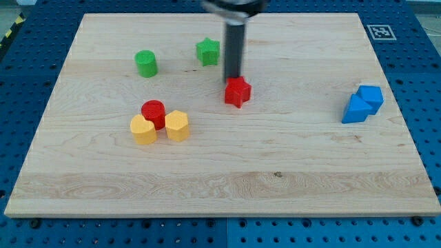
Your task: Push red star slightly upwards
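The red star (238, 91) lies on the wooden board (275, 158) a little above the middle. My rod comes down from the view's top and my tip (233, 77) ends right at the star's upper edge, touching it or nearly so. The tip stands on the star's upper side, slightly to its left.
A green star (207, 52) lies up and left of the rod, a green cylinder (146, 63) further left. A red cylinder (154, 112) sits against two yellow blocks (144, 129) (177, 126) at the left. Two blue blocks (356, 109) (371, 97) touch at the right.
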`<state>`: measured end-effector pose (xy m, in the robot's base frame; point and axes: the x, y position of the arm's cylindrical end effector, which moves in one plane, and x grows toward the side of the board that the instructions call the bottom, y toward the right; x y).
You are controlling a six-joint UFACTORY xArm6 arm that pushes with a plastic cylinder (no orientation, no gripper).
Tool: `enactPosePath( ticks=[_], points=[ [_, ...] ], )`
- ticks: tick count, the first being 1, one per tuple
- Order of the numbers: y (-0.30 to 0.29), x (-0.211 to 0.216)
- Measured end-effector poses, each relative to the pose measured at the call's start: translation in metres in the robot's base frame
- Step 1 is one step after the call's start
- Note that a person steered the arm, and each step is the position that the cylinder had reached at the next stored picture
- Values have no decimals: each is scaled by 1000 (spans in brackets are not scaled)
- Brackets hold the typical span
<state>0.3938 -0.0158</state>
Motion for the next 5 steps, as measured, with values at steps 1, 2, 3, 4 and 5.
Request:
enactPosePath(
  ticks=[1, 2, 3, 4, 5],
  points=[
    [-6, -4],
    [47, -5],
    [110, -5],
    [131, 6],
    [93, 46]
  ],
)
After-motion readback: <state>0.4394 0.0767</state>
